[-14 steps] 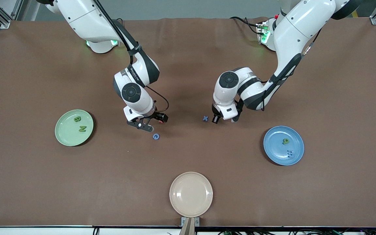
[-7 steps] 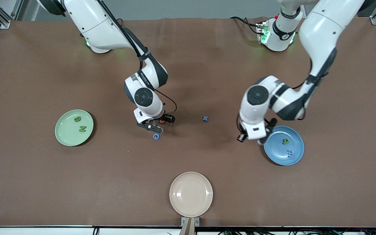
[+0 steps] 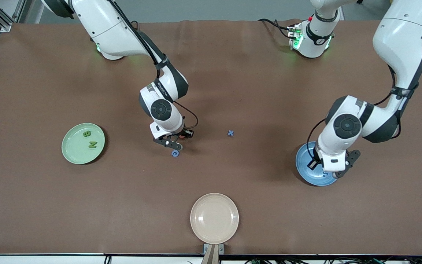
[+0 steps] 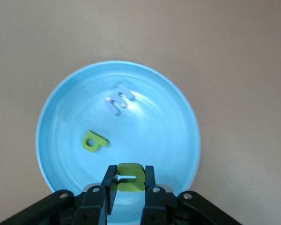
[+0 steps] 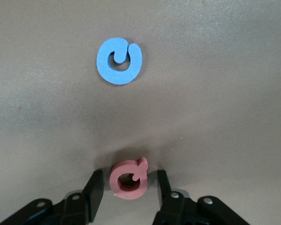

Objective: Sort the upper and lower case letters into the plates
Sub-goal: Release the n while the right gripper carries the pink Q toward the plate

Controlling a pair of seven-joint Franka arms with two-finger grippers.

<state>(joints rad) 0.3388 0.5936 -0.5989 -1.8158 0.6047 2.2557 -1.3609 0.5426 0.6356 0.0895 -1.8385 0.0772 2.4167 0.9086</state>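
Observation:
My left gripper (image 3: 329, 168) hangs over the blue plate (image 3: 303, 167) and is shut on the green u (image 4: 131, 180). In the left wrist view the gripper (image 4: 130, 171) holds the u above the plate (image 4: 178, 108), where the blue m (image 4: 120, 98) and green b or q lie. My right gripper (image 3: 176, 141) is open, low at mid table, its fingers on either side of the red Q (image 5: 126, 185), not touching it. The blue G (image 3: 175, 153) lies just nearer the camera and shows in the right wrist view (image 5: 119, 61). The blue x (image 3: 230, 133) lies alone. The pale green plate (image 3: 72, 151) holds B (image 3: 86, 134) and N (image 3: 92, 145).
A cream-beige plate (image 3: 214, 218) sits near the table's front edge, holding nothing. The brown table mat (image 3: 50, 205) spreads wide around all three plates.
My left arm swung from beside the blue x to over the blue plate. My right gripper shifted slightly toward the blue G, then stayed put.

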